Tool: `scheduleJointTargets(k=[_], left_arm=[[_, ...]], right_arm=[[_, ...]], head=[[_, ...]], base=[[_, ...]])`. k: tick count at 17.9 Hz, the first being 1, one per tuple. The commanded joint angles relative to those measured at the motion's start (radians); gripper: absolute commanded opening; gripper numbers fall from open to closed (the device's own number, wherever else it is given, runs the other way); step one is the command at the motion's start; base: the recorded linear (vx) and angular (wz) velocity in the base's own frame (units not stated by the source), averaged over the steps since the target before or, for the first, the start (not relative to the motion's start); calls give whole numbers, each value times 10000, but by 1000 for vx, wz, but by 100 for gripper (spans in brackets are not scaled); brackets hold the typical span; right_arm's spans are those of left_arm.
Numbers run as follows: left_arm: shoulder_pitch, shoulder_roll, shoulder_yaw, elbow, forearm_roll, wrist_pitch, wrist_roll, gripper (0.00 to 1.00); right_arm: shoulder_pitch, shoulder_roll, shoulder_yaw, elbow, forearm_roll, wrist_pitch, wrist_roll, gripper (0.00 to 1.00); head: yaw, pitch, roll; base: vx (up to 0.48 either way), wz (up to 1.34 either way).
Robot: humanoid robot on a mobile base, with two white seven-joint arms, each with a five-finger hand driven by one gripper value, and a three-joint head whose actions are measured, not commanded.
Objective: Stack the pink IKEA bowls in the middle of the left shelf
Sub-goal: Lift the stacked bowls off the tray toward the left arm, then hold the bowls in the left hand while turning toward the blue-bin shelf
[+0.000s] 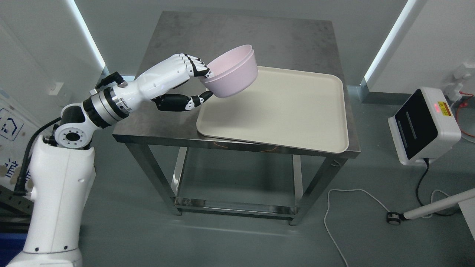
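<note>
Two pink bowls (pixel 233 74), nested one in the other, hang tilted above the left end of a cream tray (pixel 289 107). My left hand (pixel 202 83) is shut on their near rim, with white fingers (pixel 189 65) over the edge and the black thumb underneath. The bowls are lifted off the tray and lean toward the hand. The tray lies on a dark steel table (pixel 237 37). My right arm does not show in the head view. Part of a shelf is visible at the far left.
The table has a lower rail between steel legs (pixel 233 207). A white box with a black screen (pixel 423 124) stands on the floor at the right, with cables (pixel 334 207) trailing beside it. A white panel (pixel 22 96) stands at the left.
</note>
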Motion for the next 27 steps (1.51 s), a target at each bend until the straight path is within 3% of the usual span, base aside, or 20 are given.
scheduleJointTargets(k=[1, 27], left_arm=[[293, 499, 901, -430, 272, 3, -4, 0], [569, 515, 1132, -338, 441, 3, 27, 0]], right_arm=[[293, -175, -108, -337, -122, -15, 66, 100], [293, -175, -107, -337, -122, -15, 66, 100]], head=[[0, 0, 0], [0, 0, 0]], base=[[-24, 0], [-89, 95]])
